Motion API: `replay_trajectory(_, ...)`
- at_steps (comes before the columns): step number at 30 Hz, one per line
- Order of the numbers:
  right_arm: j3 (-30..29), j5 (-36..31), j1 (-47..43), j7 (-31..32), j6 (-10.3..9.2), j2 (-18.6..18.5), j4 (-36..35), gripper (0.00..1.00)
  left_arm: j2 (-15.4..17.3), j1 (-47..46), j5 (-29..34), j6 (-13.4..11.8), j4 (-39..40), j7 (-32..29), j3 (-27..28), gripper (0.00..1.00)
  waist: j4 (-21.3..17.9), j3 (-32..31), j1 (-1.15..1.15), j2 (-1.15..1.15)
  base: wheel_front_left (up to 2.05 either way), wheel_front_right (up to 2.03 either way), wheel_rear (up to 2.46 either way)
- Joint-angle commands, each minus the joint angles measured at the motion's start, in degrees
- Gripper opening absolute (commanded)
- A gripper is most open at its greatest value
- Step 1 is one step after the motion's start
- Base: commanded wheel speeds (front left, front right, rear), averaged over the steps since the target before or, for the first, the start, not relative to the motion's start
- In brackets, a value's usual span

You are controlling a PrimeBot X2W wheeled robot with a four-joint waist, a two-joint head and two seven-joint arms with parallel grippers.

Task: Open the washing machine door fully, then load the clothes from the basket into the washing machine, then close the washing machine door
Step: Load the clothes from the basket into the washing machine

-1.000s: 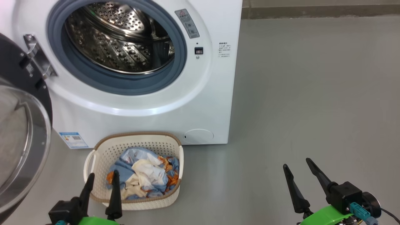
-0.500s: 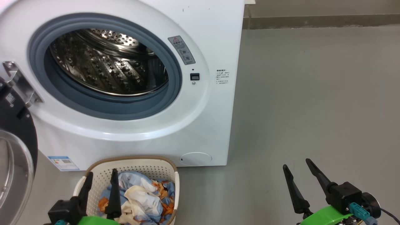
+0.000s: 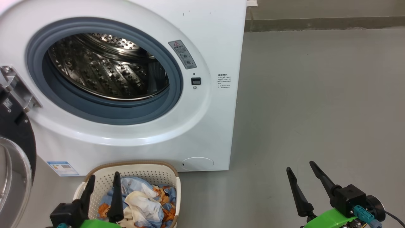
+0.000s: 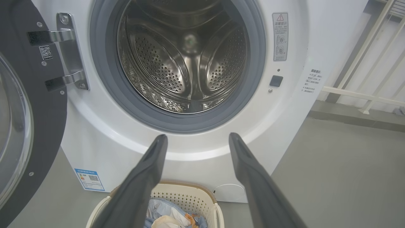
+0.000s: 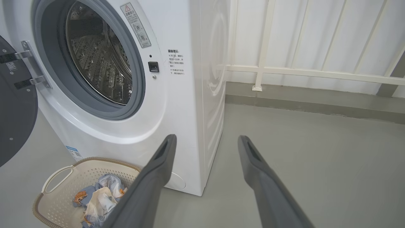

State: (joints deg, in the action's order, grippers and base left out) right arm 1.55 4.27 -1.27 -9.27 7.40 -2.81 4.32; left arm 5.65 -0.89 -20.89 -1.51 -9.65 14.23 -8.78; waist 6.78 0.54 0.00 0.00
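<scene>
**Both grippers spread wide and empty; door swung out, clothes in basket.**

You had the left gripper (image 3: pixel 104 175) w/ jaws fully apart, holding nothing, at the near-left side of the basket (image 3: pixel 133 163) and above it per the left wrist view. Your right gripper (image 3: pixel 300 166) was likewise spread and empty, over bare floor (image 3: pixel 316 95) well to the right of the washing machine (image 3: pixel 202 126). The washing machine door (image 3: pixel 22 139) stood swung out at far left on its metal hinge (image 3: pixel 15 87), black rim and glass bowl showing. The drum (image 3: pixel 104 72) showed bare perforated steel inside the grey-blue gasket (image 3: pixel 126 112). The clothes (image 3: pixel 142 202), light-blue w/ orange print plus cream cloth, lay heaped in the basket, just in front of the machine's lower panel. Open floor ran to the right; the door edge sat near your left gripper; a white railing (image 5: pixel 265 44) stood behind.
</scene>
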Motion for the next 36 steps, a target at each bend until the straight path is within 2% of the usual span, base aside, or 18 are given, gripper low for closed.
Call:
replay_trajectory(1,1.5,0.8,1.2,-0.6,0.09,-0.1,-1.4,1.0,0.7,-0.8,0.9,-0.2,1.1,0.8,1.8,1.0,0.0,0.1,0.0,0.0,0.0,0.0,0.0)
replay_trajectory(29,1.8,0.6,1.5,-0.5,0.09,-0.1,-1.6,1.0,0.7,-1.1,0.9,0.1,0.0,0.7,1.3,1.0,0.0,1.0,0.0,0.0,0.0,0.0,0.0)
replay_trajectory(36,1.4,-0.3,2.1,0.2,0.09,-0.1,-2.2,1.0,0.6,-2.2,0.7,-0.6,-2.2,-0.1,0.8,1.0,-1.0,4.4,0.0,0.0,0.0,0.0,0.0)
